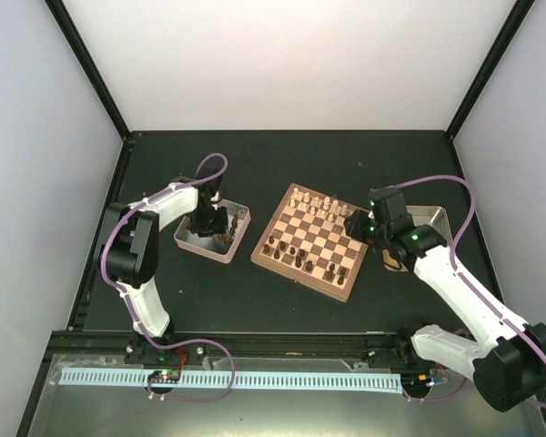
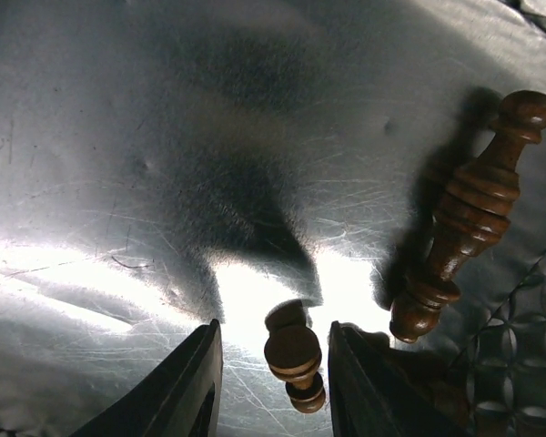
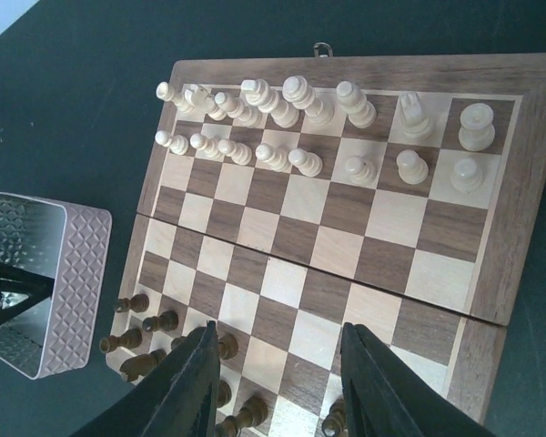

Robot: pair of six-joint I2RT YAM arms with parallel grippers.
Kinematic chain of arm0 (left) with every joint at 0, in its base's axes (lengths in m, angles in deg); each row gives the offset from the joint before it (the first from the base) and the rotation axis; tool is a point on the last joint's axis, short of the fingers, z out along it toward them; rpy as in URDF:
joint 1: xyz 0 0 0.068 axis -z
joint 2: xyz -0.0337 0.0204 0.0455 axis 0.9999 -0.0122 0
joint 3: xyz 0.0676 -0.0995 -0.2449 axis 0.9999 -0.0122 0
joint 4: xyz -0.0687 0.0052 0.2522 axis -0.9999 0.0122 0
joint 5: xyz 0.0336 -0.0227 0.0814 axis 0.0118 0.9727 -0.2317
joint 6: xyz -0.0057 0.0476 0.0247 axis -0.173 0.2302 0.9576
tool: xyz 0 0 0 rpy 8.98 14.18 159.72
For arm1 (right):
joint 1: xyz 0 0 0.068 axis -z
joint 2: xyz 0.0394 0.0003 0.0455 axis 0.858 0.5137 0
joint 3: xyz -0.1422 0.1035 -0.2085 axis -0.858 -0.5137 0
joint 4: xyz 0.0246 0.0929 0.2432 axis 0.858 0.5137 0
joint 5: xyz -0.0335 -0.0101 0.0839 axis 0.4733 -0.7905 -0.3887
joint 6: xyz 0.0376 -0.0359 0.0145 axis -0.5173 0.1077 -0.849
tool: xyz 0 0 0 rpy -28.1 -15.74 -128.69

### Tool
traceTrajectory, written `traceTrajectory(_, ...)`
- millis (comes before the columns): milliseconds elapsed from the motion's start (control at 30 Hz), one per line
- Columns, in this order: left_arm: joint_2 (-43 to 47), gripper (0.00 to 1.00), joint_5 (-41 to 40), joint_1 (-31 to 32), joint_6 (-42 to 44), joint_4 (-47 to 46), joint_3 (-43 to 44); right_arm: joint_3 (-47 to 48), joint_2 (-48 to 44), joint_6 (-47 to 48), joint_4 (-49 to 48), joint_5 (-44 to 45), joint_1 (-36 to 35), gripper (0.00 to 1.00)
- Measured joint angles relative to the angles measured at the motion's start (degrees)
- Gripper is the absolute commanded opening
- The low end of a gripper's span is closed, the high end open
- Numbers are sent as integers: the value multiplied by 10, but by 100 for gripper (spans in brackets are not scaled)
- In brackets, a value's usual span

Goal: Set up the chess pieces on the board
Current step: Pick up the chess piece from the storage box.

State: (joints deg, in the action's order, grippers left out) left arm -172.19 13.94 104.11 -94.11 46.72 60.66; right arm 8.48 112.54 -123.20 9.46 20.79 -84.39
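Observation:
The board [image 1: 314,237] lies at the table's middle, with dark chess pieces [image 1: 287,250] along its near rows. In the left wrist view a small dark pawn [image 2: 293,353] lies on the tray floor [image 2: 118,182] between the jaws of my left gripper [image 2: 273,364], which is open with a gap on each side. A taller dark piece [image 2: 473,218] lies to its right. My right gripper [image 3: 280,335] hangs open and empty over the board [image 3: 346,218], above the squares beside the dark pieces [image 3: 159,320].
Cream-white chessmen [image 3: 282,109] fill the board's two far rows. The pink-walled metal tray [image 1: 203,251] sits left of the board, with my left gripper [image 1: 207,223] inside it. A second metal tray [image 1: 434,217] stands right of the board, behind the right arm.

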Motion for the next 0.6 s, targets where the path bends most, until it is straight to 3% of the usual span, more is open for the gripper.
traceTrajectory(233, -14, 24, 11, -3, -14, 2, 0, 30, 51, 14, -7, -2, 0, 37)
traceTrajectory(433, -33, 4, 16, -5, -22, 15, 18, 54, 91, 16, -17, -23, 0, 36)
traceTrajectory(600, -33, 4, 16, -5, -29, 14, 21, 52, 90, 17, -36, -43, 0, 37)
